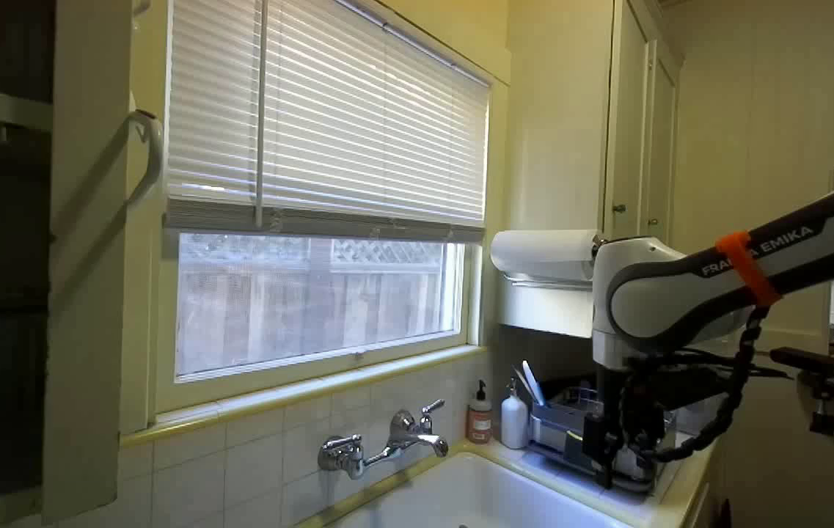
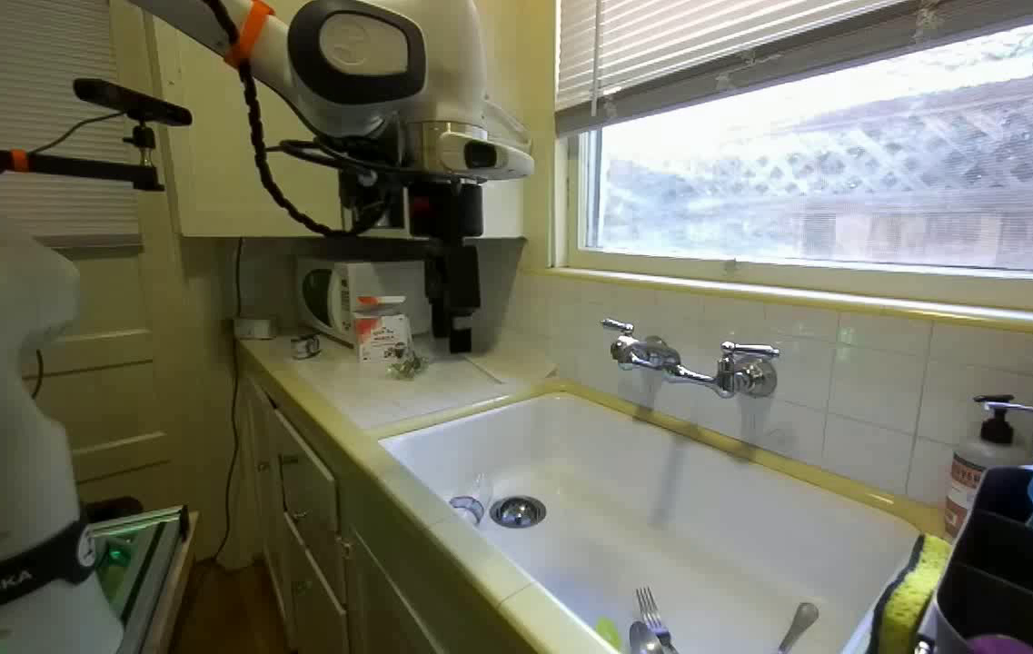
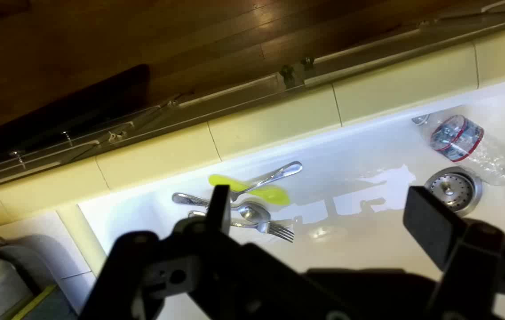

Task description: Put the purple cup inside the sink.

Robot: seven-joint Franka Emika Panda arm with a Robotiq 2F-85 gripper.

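Above a cream-white kitchen sink (image 2: 775, 518), a single robot arm (image 1: 670, 301) carries its end effector (image 3: 319, 213), the two black fingers (image 3: 432, 224) spread wide in the wrist view. In an exterior view, a sliver of purple, apparently the purple cup (image 2: 999, 646), shows at the bottom edge by one dark divided caddy (image 2: 1011, 543), near one yellow sponge (image 2: 914, 581); most of it is cut off, and whether it stands in a compartment cannot be told.

At least four pieces of metal cutlery lie in the sink, three of them close together: one spoon (image 3: 254, 213), one fork (image 3: 279, 231) and a third piece (image 3: 274, 176) whose head is partly hidden, its handle crossing one yellow-green utensil (image 3: 275, 194). One clear bottle (image 3: 465, 144) lies on its side just beside one drain strainer (image 3: 453, 187). One chrome faucet (image 2: 689, 371) with two handles juts from the tiled wall (image 1: 255, 455), and two pump bottles (image 1: 514, 424) stand near the sink's corner.

A white-tiled countertop (image 2: 362, 391), edged in yellow, bears one white microwave (image 2: 325, 291) and one small printed box (image 2: 382, 338). One window (image 1: 314, 301), its white blinds (image 1: 358, 125) partly lowered, faces a wooden fence. One paper towel roll (image 1: 545, 255) hangs beside a pale cabinet (image 1: 560, 125); dark floorboards (image 3: 199, 40) lie below.
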